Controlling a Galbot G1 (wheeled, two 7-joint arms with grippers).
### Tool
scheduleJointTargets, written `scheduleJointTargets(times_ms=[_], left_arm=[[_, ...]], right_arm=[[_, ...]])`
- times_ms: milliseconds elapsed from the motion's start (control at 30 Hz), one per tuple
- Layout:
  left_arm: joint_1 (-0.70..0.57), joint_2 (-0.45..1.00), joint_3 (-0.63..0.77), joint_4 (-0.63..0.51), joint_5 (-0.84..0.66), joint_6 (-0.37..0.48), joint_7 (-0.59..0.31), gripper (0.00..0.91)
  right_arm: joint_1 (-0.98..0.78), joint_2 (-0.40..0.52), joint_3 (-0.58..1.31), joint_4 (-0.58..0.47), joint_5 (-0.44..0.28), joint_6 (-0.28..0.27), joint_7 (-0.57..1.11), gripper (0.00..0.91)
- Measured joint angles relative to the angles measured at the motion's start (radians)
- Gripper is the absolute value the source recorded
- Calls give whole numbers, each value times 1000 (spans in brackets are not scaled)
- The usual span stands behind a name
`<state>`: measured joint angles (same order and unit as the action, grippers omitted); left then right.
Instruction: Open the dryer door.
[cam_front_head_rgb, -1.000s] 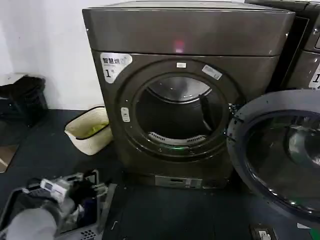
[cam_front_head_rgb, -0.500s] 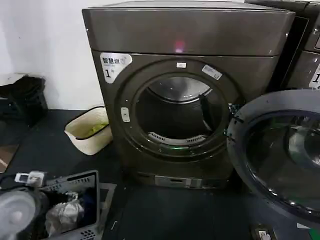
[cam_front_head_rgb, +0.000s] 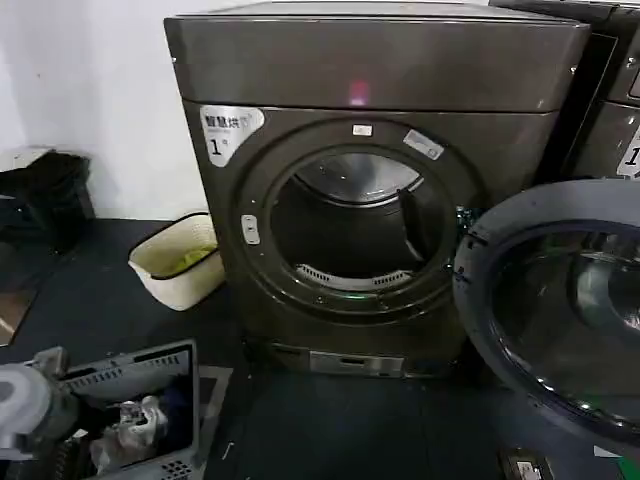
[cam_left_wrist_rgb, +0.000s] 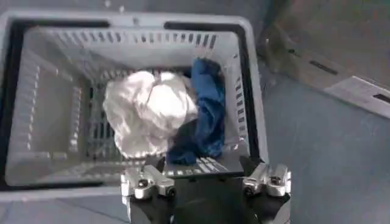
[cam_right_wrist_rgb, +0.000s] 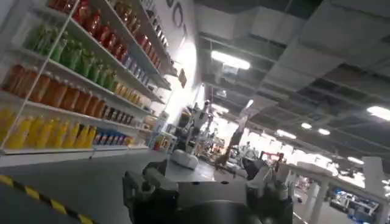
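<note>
I saw the dryer door (cam_front_head_rgb: 560, 310) swung fully open, far across from my left gripper (cam_left_wrist_rgb: 206, 182), fingers released, directly above the laundry basket (cam_left_wrist_rgb: 36, 91), right gripper (cam_right_wrist_rgb: 207, 195) state indeterminate

Two dryers (cam_front_head_rgb: 370, 190), two baskets (cam_front_head_rgb: 140, 385)

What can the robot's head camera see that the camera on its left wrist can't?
Head view only: the bronze-grey dryer with its round drum opening, the chrome-rimmed dark glass dryer door swung wide open to the right, and a cream basket by the wall.

Both: the open left gripper, hanging over white cloth and blue cloth, and the grey slatted laundry basket on the dark floor.
</note>
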<state>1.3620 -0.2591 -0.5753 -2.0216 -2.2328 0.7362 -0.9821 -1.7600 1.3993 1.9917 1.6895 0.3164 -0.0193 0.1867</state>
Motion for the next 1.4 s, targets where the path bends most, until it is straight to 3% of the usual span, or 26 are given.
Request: scheduleJointTargets(times_ms=[167,1400], left_arm=[[6,0,-11,37,-55,0,-10,907],[-9,6,-15,91,-59,0,-8,907]], right_arm=[[-1,0,11,-12,-6,5,-6,907],[3,-5,19,-83,-40,38,4,907]])
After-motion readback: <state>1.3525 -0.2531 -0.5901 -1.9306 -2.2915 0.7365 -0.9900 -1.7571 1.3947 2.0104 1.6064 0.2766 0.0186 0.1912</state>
